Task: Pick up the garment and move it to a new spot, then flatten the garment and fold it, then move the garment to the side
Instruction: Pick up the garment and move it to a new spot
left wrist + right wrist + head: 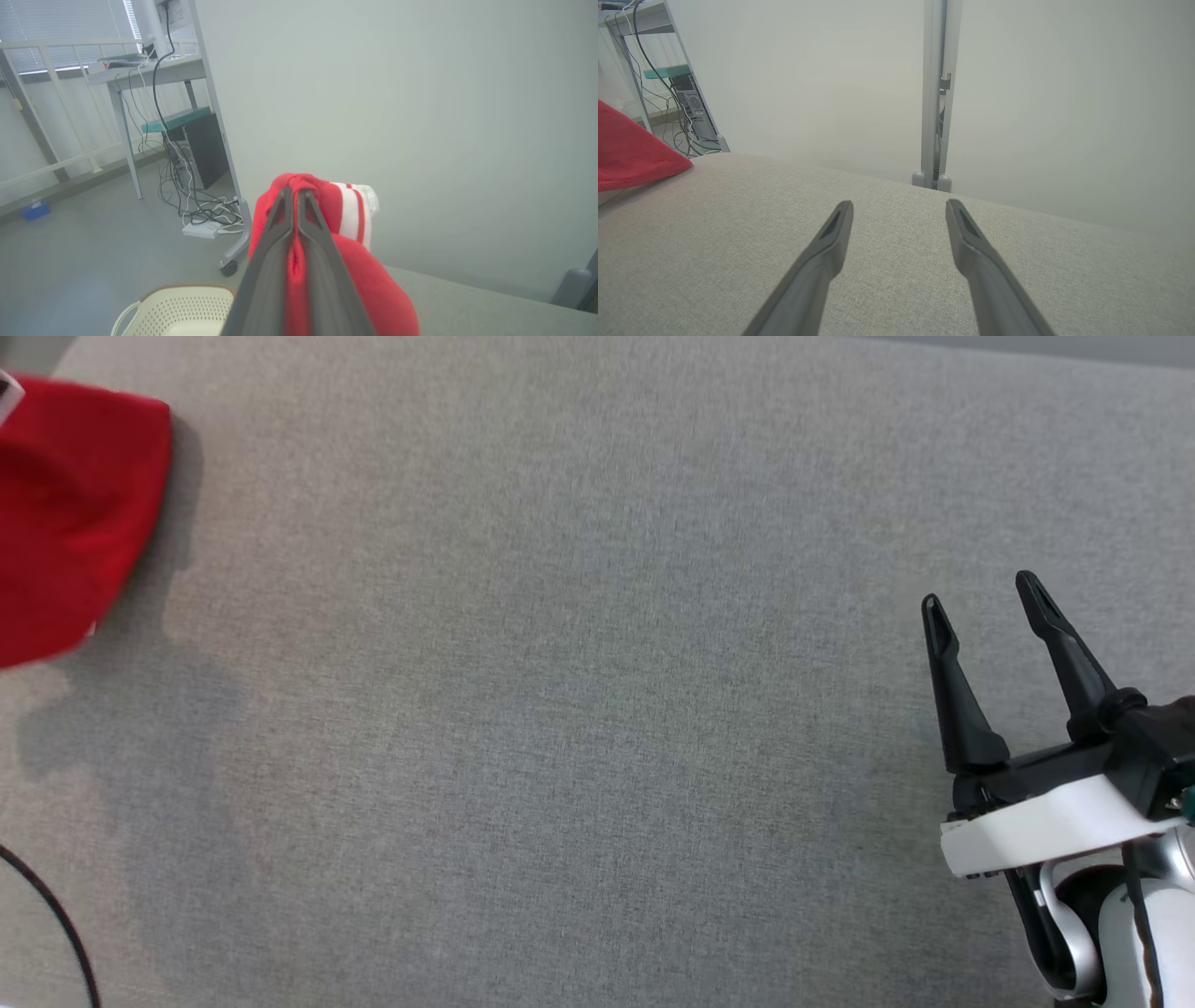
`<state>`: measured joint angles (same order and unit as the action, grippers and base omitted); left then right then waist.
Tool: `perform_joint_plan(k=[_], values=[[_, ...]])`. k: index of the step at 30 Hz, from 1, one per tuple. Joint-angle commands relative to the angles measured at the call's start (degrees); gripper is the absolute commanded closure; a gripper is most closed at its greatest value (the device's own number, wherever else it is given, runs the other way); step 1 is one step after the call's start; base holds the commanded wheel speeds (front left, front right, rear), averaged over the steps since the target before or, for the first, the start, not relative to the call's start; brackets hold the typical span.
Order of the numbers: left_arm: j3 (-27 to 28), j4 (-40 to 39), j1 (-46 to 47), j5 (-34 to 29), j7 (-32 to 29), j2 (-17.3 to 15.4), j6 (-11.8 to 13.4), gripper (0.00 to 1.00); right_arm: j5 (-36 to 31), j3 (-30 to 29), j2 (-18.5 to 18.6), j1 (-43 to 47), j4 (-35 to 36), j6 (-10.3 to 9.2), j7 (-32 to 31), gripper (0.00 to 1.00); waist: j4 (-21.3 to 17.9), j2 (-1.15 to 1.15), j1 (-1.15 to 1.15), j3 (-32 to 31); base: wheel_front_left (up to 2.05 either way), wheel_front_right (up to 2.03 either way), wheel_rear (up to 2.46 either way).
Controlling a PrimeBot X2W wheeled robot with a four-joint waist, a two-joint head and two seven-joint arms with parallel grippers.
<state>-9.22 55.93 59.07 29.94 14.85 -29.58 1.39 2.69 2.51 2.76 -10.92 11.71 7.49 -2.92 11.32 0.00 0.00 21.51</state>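
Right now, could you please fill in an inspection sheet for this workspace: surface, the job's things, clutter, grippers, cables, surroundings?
Surface: grey fabric tabletop, flat, with soft shadows at its left.
Job's things: red garment at the far left of the head view; its white-and-red striped band shows in the left wrist view.
Clutter: nothing seen on the tabletop.
Grippers: left gripper jaws shut on the red garment; right gripper jaws open, holding nothing, over the tabletop.
Cables: black cable at the head view's lower left; tangled cables on the floor under a desk.
Surroundings: pale partition wall; cream perforated basket at the bottom of the left wrist view.
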Motion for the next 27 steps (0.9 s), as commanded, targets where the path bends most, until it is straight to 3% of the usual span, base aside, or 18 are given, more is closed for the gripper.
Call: perform_joint_plan(k=[1,7,12,18,27], values=[[1.19,-3.50,-1.13,-0.82,0.37,-0.28,0.88,1.00,0.54,-0.04,0.32,0.76,-0.34,0.02,0.62,0.00,-0.31,0.00,0.00,-1.76,0.00,0.00,0.00],[7.52,-24.10,-12.48,-3.18,0.35,2.20,4.02,1.00,2.20,-0.95,0.35,1.27,-0.88,0.02,2.12,0.00,-1.50,0.00,0.00,-4.63,0.00,0.00,0.00],[11.04,-39.33,-24.18,-4.49,0.36,6.47,5.20,1.00,3.18,-1.57,0.33,2.30,-1.65,0.02,2.73,0.00,-2.55,0.00,0.00,-6.36,0.00,0.00,0.00],[9.37,-50.55,-35.08,-8.21,0.37,9.86,6.55,1.00,4.18,-1.78,0.33,3.33,-3.23,0.02,3.68,0.00,-4.47,0.00,0.00,-7.82,0.00,0.00,0.00],[0.83,-57.74,-43.22,-12.00,-2.51,13.18,6.66,1.00,5.42,-1.69,0.32,4.11,-4.00,0.02,4.59,0.00,-9.10,0.00,0.00,-8.60,0.00,0.00,0.00]])
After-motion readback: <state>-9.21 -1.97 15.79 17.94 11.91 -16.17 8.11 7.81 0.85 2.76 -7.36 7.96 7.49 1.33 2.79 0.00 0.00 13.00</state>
